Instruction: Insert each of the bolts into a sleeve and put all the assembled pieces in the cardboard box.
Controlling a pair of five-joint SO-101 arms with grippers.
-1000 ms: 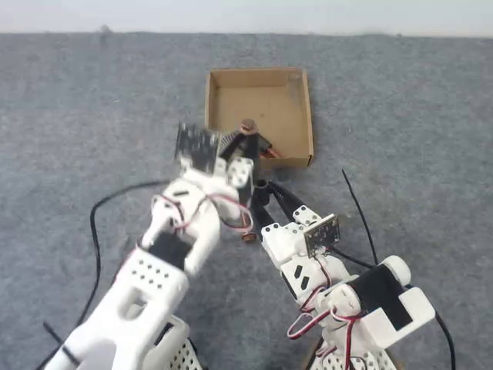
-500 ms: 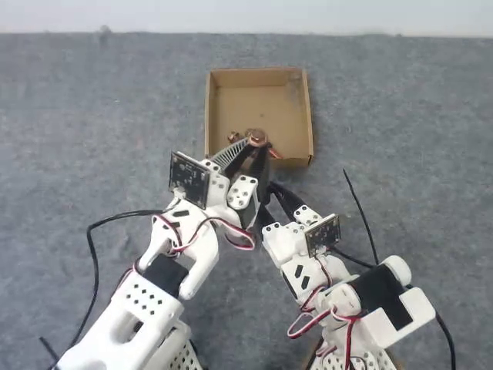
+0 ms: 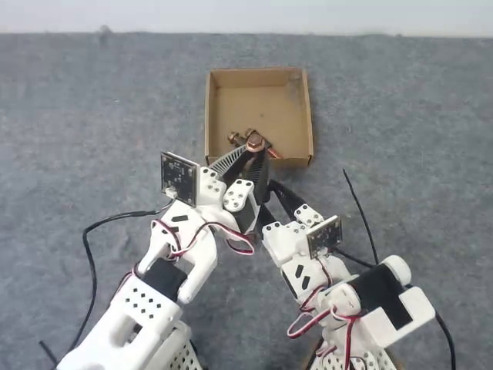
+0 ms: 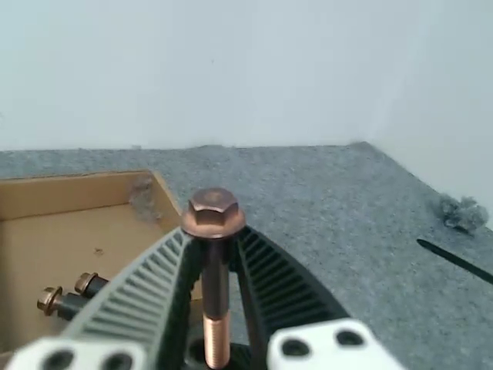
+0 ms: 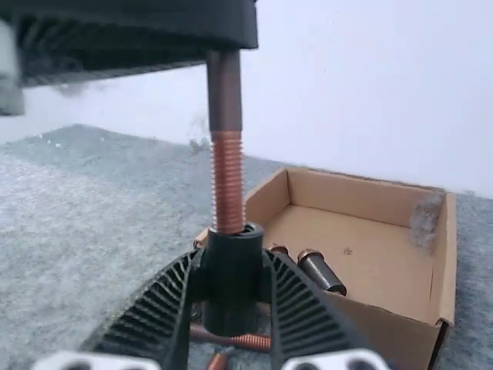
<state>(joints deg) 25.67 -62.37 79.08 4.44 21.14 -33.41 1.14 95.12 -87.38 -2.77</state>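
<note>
Grey carpet [image 3: 92, 116] w/ bolt [image 4: 213, 220], sleeve [image 5: 228, 266], box [image 3: 262, 104]

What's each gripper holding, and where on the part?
Left gripper clamps the bolt on its shank, just under the head. Right gripper clamps the sleeve by its sides.

Grey carpeted table [image 3: 416, 100], thin black cable [image 3: 353, 193], white wall [image 4: 246, 69], lint tuft [image 4: 462, 212]

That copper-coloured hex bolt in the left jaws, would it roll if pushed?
Probably: the copper-coloured hex bolt has a round shank, though its wider head would likely curve the roll. Seemingly solid metal, so stiff.
</note>
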